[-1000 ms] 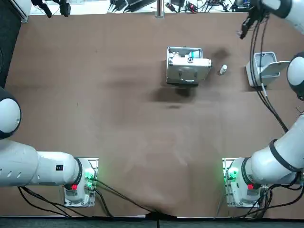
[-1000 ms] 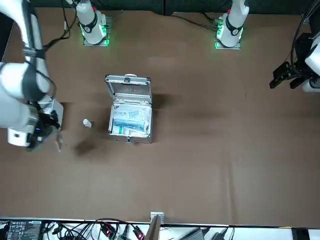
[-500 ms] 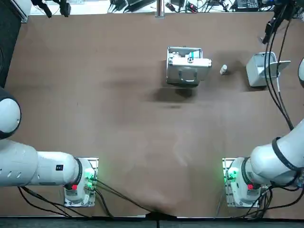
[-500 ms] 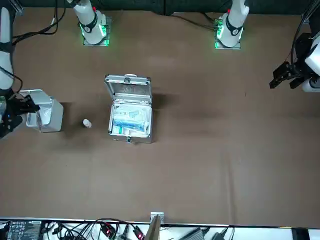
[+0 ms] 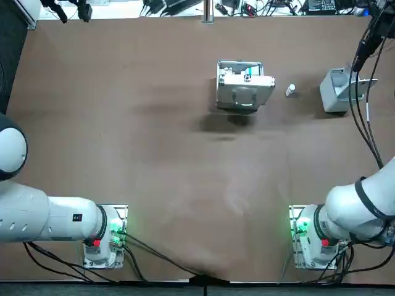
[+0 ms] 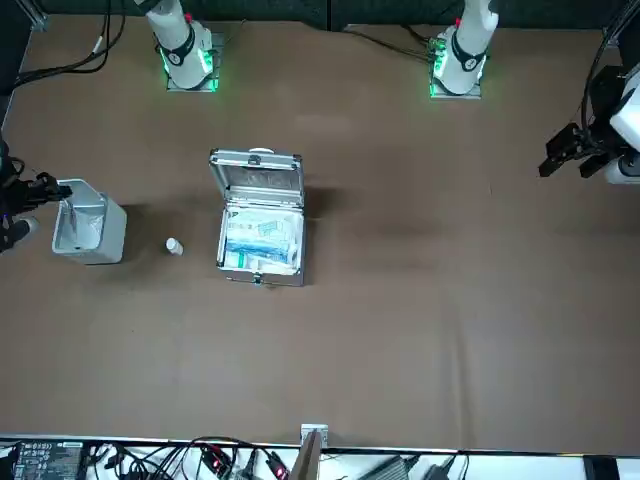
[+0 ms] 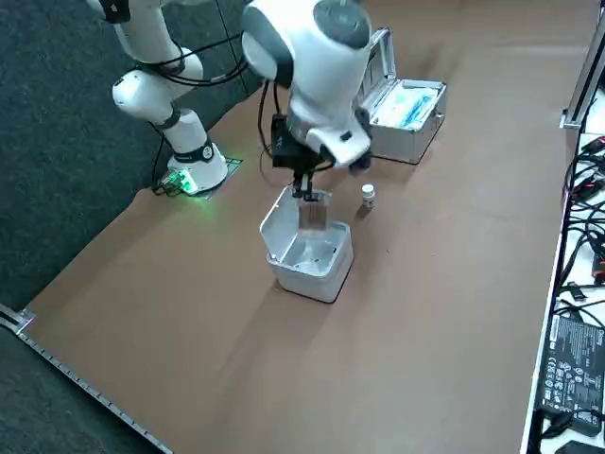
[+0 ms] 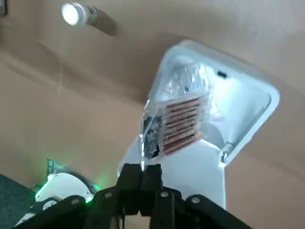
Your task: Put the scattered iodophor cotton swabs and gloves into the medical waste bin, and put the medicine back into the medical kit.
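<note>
Pinching top edge of swab packet [image 8: 180,125] in right hand [image 8: 141,175], above waste bin [image 8: 243,90], far right. Probably light, limp, slick film; best gripped at sealed edge.

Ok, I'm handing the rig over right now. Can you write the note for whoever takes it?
Right hand: shut on the swab packet, which hangs just above the open waste bin.
Medicine bottle: on the table between the bin and the medical kit, touching neither.
Medical kit: open, lid up, packets inside.
Gloves: none show on the table; I cannot tell whether they are in the bin.
Done: swab packet picked up and brought over the bin, not yet released.
Left: drop the packet into the bin, then put the bottle into the kit.
</note>
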### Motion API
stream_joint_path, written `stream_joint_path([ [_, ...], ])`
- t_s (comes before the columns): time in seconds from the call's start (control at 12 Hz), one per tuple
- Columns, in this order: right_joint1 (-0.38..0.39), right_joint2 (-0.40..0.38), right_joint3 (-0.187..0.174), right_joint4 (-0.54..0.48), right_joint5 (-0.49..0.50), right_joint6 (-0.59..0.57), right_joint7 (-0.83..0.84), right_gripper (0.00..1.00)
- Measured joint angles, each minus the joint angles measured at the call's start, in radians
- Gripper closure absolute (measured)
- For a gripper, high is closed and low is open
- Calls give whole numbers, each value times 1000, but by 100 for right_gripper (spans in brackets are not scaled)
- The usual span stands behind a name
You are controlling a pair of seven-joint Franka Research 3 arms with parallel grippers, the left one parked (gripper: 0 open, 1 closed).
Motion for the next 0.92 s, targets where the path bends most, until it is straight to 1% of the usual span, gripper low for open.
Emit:
stream_joint_path([
  [0.25, -38, 33, 0, -16, 0, 0, -1, 96],
  [0.33, -43, 46, 0, -16, 0, 2, -1, 88],
  [0.5, -44, 59, 1, -16, 0, 7, -2, 64],
  [0.58, -41, 59, 8, -11, 0, 8, -2, 41],
  [0.83, -13, 55, 26, 30, 2, 16, -2, 5],
  [0.92, 14, 52, 29, 48, 4, 16, 1, 0],
])
